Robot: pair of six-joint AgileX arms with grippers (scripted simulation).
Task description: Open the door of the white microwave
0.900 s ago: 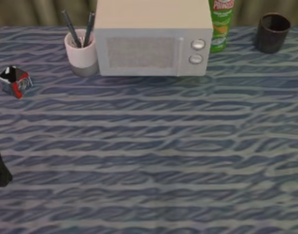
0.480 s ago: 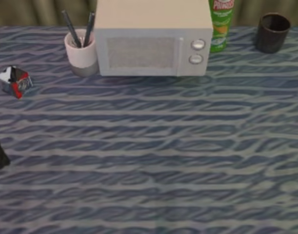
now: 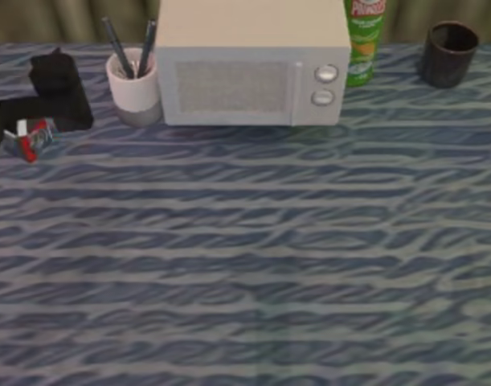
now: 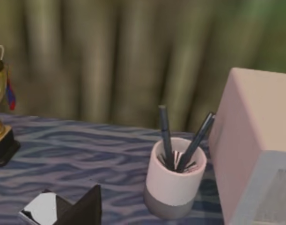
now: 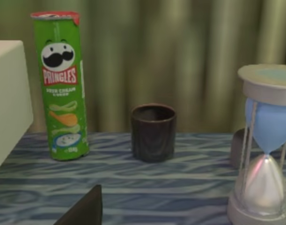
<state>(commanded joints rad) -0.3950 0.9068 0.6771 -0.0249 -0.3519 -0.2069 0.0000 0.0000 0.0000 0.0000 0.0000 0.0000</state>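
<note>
The white microwave stands at the far edge of the table, near the middle, with its front turned toward the robot. The door covers most of that front and lies flat and closed; its grey mesh window faces the open part of the table. The narrow panel with two knobs is at the door's right side, so the door's free edge probably lies on that side, where an upright handle can be seen from above.

The left arm's pincer is at the far left of the table, just beside the white pen cup and above a small red and silver cube. It is well apart from the door and touches nothing of the microwave. Whether its fingers are apart or together, the pictures do not show. Its wrist camera looks over the pen cup toward the microwave's left side wall, which suggests that the arm is lining itself up with the left side of the oven.

The right pincer does not appear in the top view; its wrist camera only shows a green chips can, a dark cup and an hourglass, so this arm seems parked.

The opening has not yet begun. The pen cup stands close to the microwave's left corner, and the arm could knock it when it moves in.
</note>
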